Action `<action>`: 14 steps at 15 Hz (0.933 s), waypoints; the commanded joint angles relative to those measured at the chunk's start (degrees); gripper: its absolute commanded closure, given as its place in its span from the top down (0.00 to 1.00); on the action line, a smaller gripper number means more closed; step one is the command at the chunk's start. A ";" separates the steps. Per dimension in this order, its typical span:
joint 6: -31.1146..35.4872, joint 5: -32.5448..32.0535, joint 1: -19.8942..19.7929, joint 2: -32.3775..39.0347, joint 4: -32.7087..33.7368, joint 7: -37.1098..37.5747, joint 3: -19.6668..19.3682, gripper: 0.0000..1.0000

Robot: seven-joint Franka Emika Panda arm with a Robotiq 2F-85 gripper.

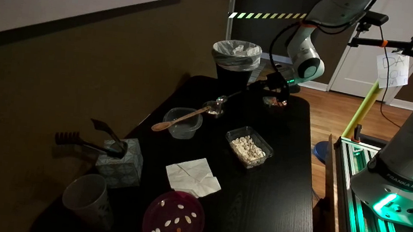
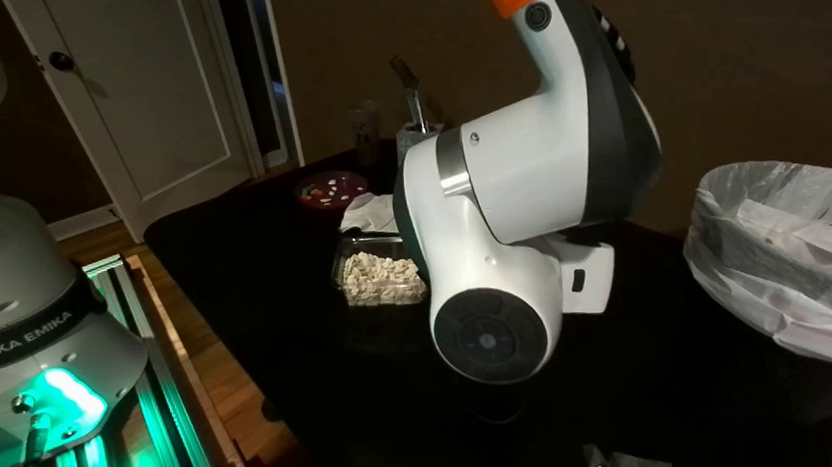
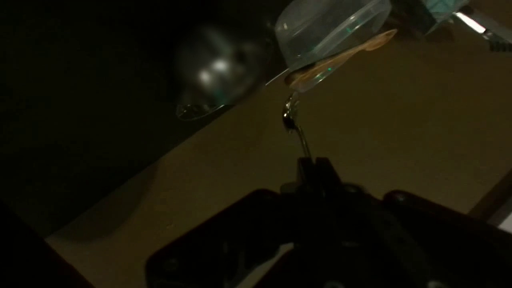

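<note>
Nearest the wrist camera, find the black two-fingered gripper [image 3: 313,161], with jaws pinched narrow around a shiny metal spoon [image 3: 289,116]. Hangs, in an exterior view, with its bowl right by a small, round, shiny cup [image 1: 218,115] (cannot tell whether touching it). Beside that, see a brown wooden spoon [image 1: 183,118] laid across a clear plastic tub [image 1: 186,133]; farther out, a clear rectangular box [image 1: 241,132] of pale flat pieces [image 1: 247,148], a white napkin [image 1: 191,175] and a round purple dish [image 1: 157,217].

The metal spoon [image 3: 289,116] between the jaws looks glossy; beyond them, the wooden spoon [image 3: 340,58] looks smooth, the plastic tub [image 3: 320,30] shiny, the paper napkin [image 1: 192,174] matt, creased.
</note>
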 commanded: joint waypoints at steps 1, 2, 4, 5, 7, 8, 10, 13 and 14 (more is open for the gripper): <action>-9.40 -8.67 -2.68 2.78 2.69 7.87 -0.38 0.01; -12.35 -10.95 -3.43 3.65 3.67 9.21 -0.38 0.01; -17.72 -15.46 -4.59 5.88 5.97 11.21 -0.16 0.01; -19.61 -17.76 -4.87 7.03 7.08 12.30 -0.08 0.01; -22.68 -21.94 -5.11 9.01 8.87 14.21 0.15 0.01; -23.76 -23.96 -5.01 9.76 9.57 15.23 0.24 0.01; -25.06 -28.22 -4.48 10.73 10.49 17.62 0.30 0.01; -25.60 -34.61 -3.80 11.96 12.16 22.41 0.62 0.01; -25.68 -36.79 -3.61 12.21 12.74 24.03 0.75 0.01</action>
